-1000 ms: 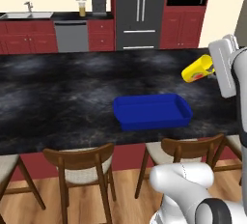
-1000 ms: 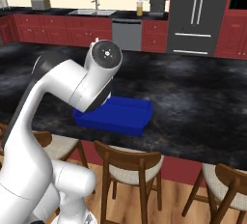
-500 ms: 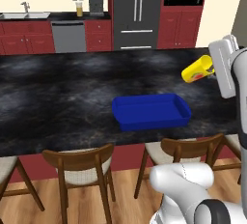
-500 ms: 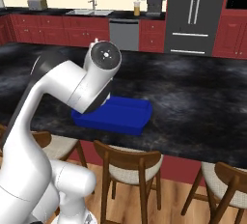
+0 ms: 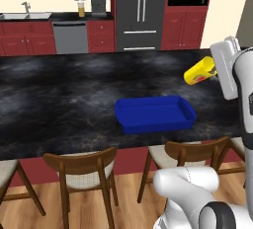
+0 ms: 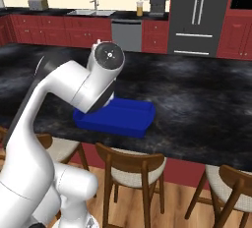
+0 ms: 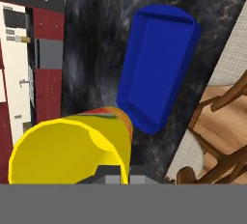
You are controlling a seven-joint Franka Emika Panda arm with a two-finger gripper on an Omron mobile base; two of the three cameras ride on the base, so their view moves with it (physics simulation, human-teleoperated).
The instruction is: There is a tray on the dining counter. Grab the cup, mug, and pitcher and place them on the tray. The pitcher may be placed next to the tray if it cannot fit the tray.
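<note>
Gripper (image 5: 213, 71) clamped on cup (image 5: 199, 71), tilted, above dining counter (image 5: 59, 99). Level cup, centre over tray (image 5: 154, 114), lower gently.

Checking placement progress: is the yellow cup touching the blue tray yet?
Apart. In the left base view the cup hangs tilted in the air by the arm, well above and right of the tray, with bare counter between them.

The black marbled counter (image 5: 59, 99) carries the empty blue tray (image 5: 154, 114) near its front edge.
</note>
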